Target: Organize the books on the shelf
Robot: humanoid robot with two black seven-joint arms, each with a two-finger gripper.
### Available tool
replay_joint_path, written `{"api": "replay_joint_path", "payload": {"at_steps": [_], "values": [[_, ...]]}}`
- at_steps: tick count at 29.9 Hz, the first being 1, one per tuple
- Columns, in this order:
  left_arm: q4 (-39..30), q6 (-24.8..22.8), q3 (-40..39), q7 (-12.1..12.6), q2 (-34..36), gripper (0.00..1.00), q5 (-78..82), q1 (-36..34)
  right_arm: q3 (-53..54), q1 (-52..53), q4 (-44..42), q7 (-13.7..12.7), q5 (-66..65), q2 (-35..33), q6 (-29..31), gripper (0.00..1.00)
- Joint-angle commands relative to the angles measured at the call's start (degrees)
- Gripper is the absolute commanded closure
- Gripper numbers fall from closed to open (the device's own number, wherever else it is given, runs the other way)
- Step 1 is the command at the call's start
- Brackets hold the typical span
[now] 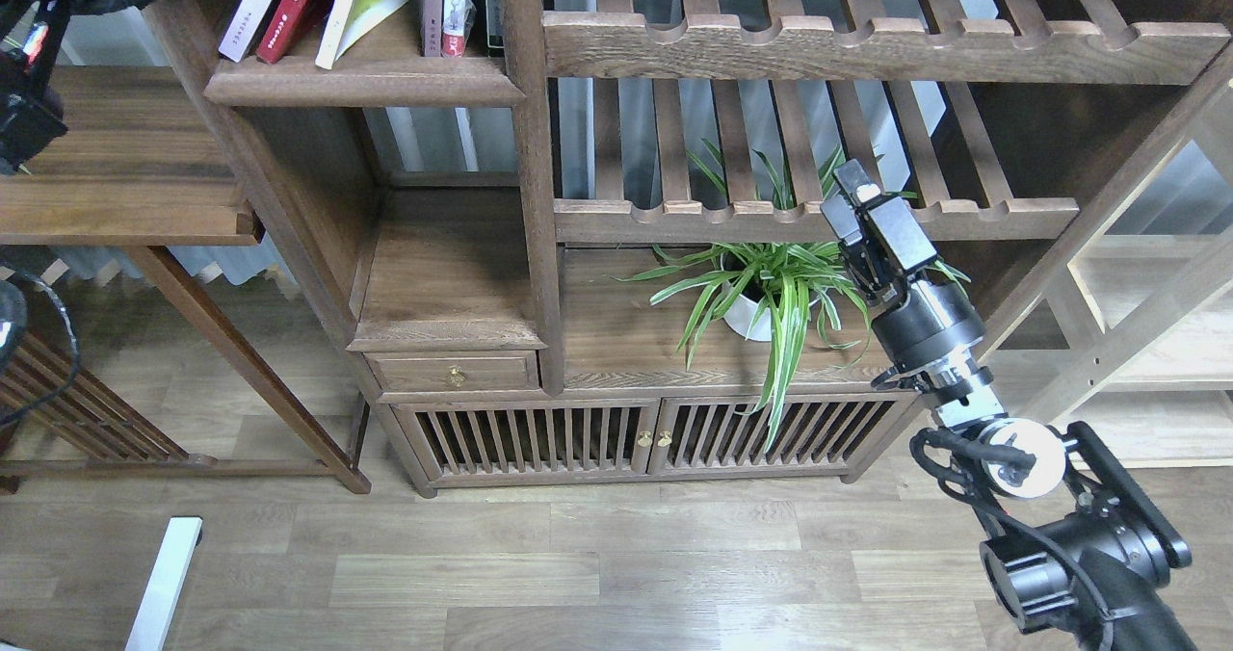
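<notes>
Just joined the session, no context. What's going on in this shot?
A humanoid is sorting books on the dark bookcase. Several books lean on the top-left shelf: a pale one, a red one and a white one with a yellow-green cover, plus a few upright by the post. The right claw is raised in front of the potted plant, holding nothing. The left arm sits at the left edge; its claw state is unclear.

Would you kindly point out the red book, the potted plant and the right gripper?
red book [292, 1], head view, on its spine.
potted plant [744, 316], head view, on its white pot.
right gripper [853, 187], head view, at its far fingertips.
</notes>
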Motion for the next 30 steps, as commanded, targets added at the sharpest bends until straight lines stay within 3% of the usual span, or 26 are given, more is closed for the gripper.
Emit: {"api": "replay_joint_path", "payload": {"at_steps": [1,6,13,17,21,30], "values": [[-3.2,-0.3,0.1,-0.1,1.7,0.15,-2.4,0.6,-0.2,0.6,-0.5,-0.1,-0.1,0.2,0.0,0.12],[-6.4,-0.6,-0.7,-2.0,2.9,0.06,-2.9,1.3,-0.2,1.3,-0.5,-0.1,-0.1,0.5,0.0,0.12],[-11.1,-1.9,-1.0,-4.3,3.0,0.02,-13.5,3.1,0.0,1.6,-0.6,0.1,-0.1,0.7,0.0,0.11],[-13.6,-9.3,-1.2,-4.3,3.0,0.01,-17.5,6.6,0.5,2.3,-0.5,0.3,0.0,1.1,0.0,0.11],[-14.9,-20.8,-1.9,-3.7,2.9,0.01,-23.1,10.6,2.2,3.2,1.6,0.3,0.1,3.0,0.0,0.12],[-19.8,-20.8,-2.0,-4.4,0.3,0.01,-31.7,15.3,2.5,5.8,4.8,0.3,-0.1,4.9,0.0,0.13]]}}
